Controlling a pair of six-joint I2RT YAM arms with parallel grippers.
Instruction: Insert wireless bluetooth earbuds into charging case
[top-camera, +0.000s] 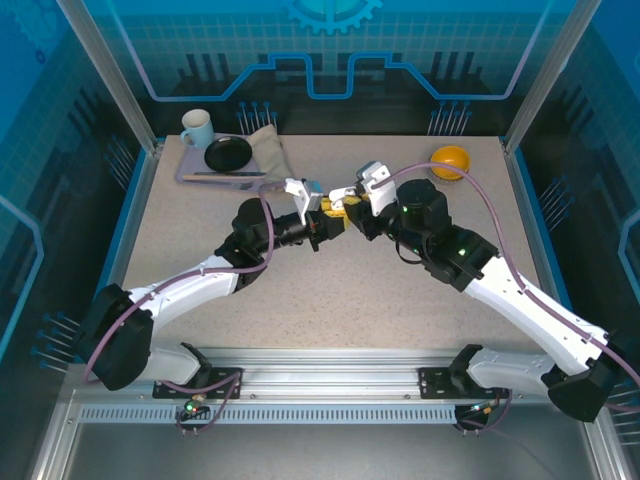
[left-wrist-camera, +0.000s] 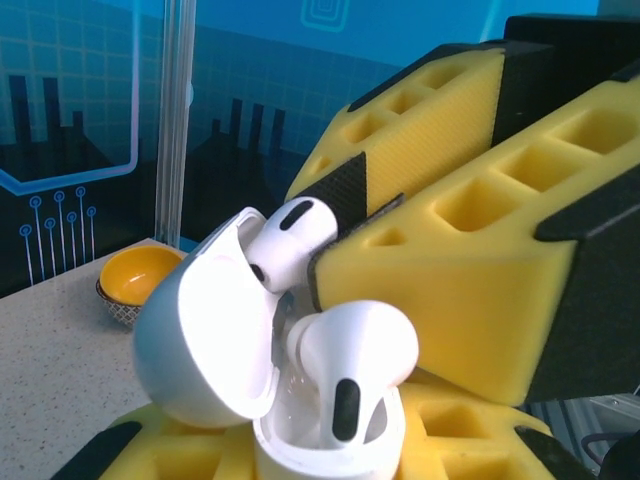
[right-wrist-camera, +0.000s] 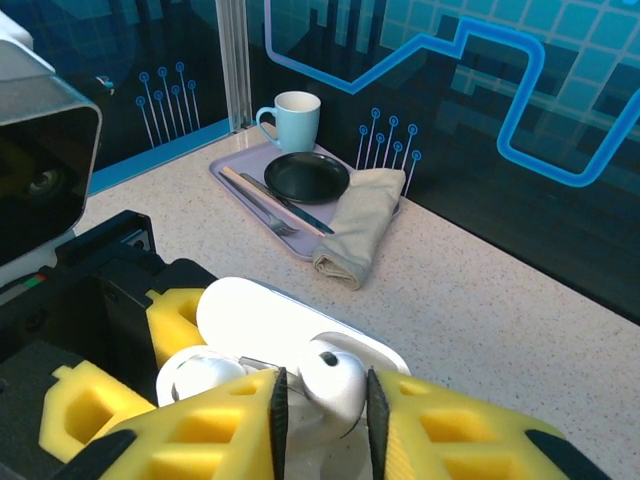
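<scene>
One white earbud (left-wrist-camera: 350, 370) stands in its well in the open charging case (left-wrist-camera: 200, 340). The second white earbud (left-wrist-camera: 290, 240) hangs at the case mouth by the lid, not seated, the right claw (right-wrist-camera: 322, 405) opening around it. The left claw (left-wrist-camera: 320, 455) clamps the case body above the counter (top-camera: 350, 290). Roughly half done, I judge: second bud to push home, lid to close.
</scene>
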